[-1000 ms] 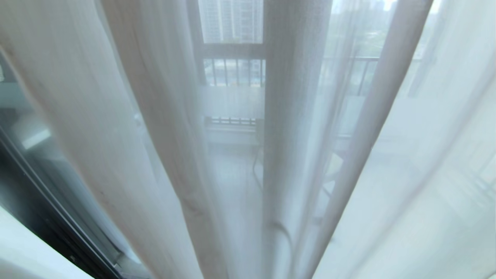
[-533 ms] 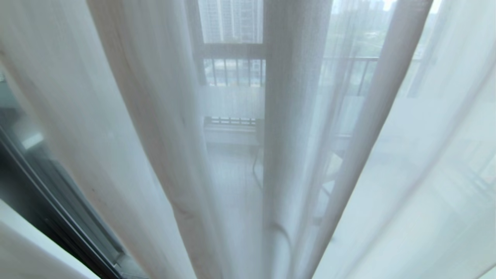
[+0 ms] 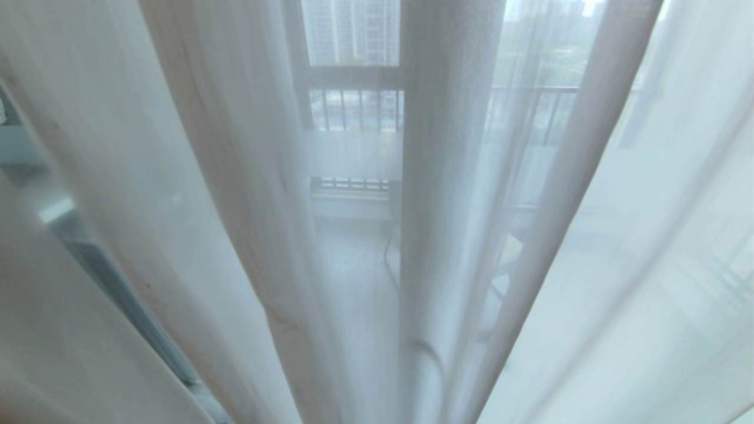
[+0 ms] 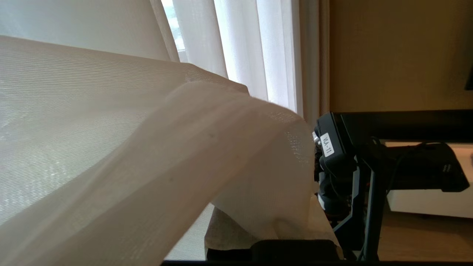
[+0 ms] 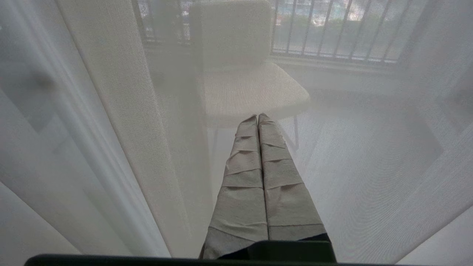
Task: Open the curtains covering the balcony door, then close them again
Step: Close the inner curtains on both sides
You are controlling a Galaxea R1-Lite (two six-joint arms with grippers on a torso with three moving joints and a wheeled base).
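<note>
Sheer white curtains [image 3: 235,176] hang in long folds across the whole head view, and neither arm shows there. Through them, low on the left, the balcony door frame [image 3: 112,282] appears as a grey slanted bar. In the left wrist view a sheer fold [image 4: 184,147] lies draped over my left gripper [image 4: 269,125], hiding its tips. Only the taped fingers [image 4: 225,236] show near their base, and I cannot tell whether fabric is pinched. My right gripper [image 5: 258,116] is shut and empty, pointing at the sheer curtain [image 5: 122,92].
Beyond the glass stand a pale balcony chair [image 5: 236,74] and a railing [image 3: 353,109]. The left wrist view shows a strip of opaque beige curtain [image 4: 314,55], a tan wall [image 4: 399,55] and black labelled robot hardware [image 4: 332,147] close beside the gripper.
A sheer fold has swept in over the lower left corner of the head view, veiling the dark door frame that showed bare before. The other folds have barely shifted.
</note>
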